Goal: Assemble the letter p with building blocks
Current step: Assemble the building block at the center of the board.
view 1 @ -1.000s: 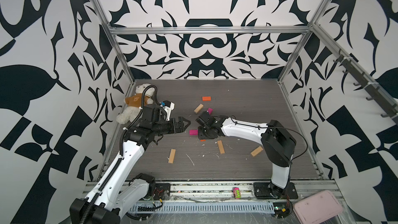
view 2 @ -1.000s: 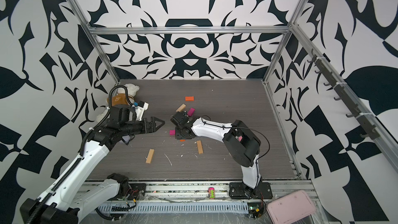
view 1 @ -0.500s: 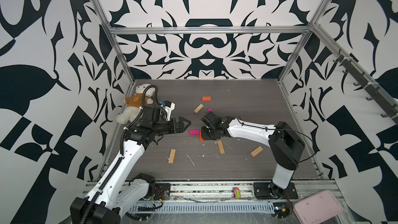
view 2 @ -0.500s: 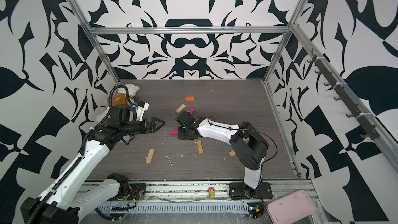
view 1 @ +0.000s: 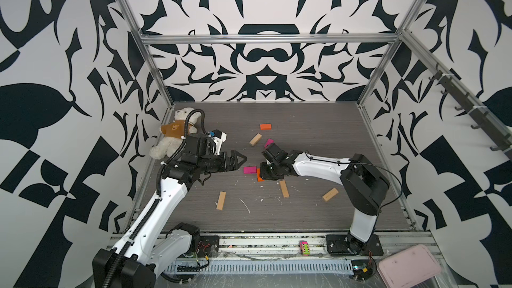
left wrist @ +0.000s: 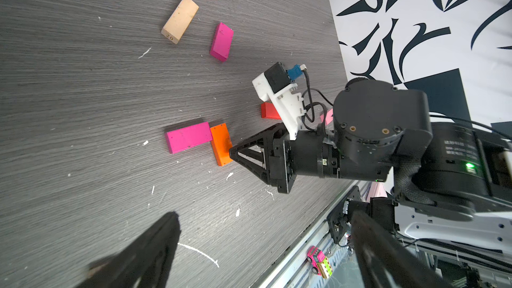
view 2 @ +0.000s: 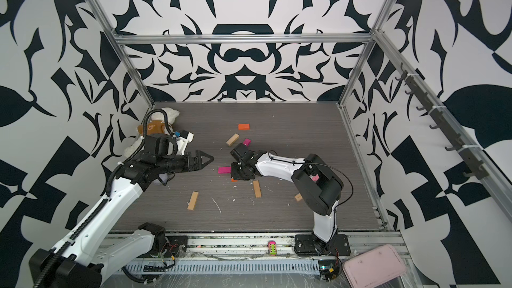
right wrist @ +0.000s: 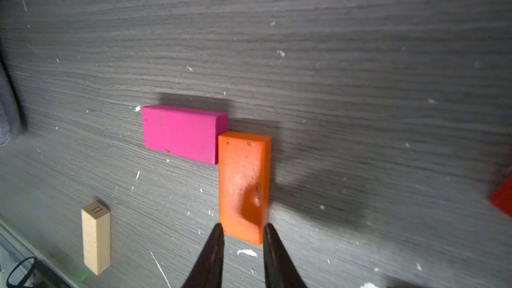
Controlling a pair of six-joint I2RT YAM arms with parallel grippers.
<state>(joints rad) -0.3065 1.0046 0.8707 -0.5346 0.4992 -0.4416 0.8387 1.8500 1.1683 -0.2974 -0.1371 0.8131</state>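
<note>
The right gripper (right wrist: 242, 229) reaches low over the grey tabletop (view 1: 318, 134) with its jaws drawn narrow. One fingertip sits at each long side of the orange block (right wrist: 243, 184), at its near end. The tips look to be touching it, but I cannot tell whether they truly pinch it.

The orange block lies flat. The magenta block (right wrist: 180, 134) lies crosswise, its short end butted against the orange one's side near the far end. That right angle reads as the stem and the top stroke of the P (an early stage, with only two pieces joined). Taking the orange block by its free end probably keeps the fingers off the joint, so it can be squared without knocking its neighbour.

The left gripper (view 1: 243, 159) hangs just beside the magenta block, jaws spread wide and empty, likely keeping clear of the work.

The other blocks lie scattered and apart. The lone tan block (view 1: 221, 200) is toward the front rail and the nearer tan block (view 1: 284, 188) is just beside the right gripper. The far orange block (view 1: 265, 126) is toward the back wall, and a red block (left wrist: 268, 110) is partly hidden behind the right wrist.
</note>
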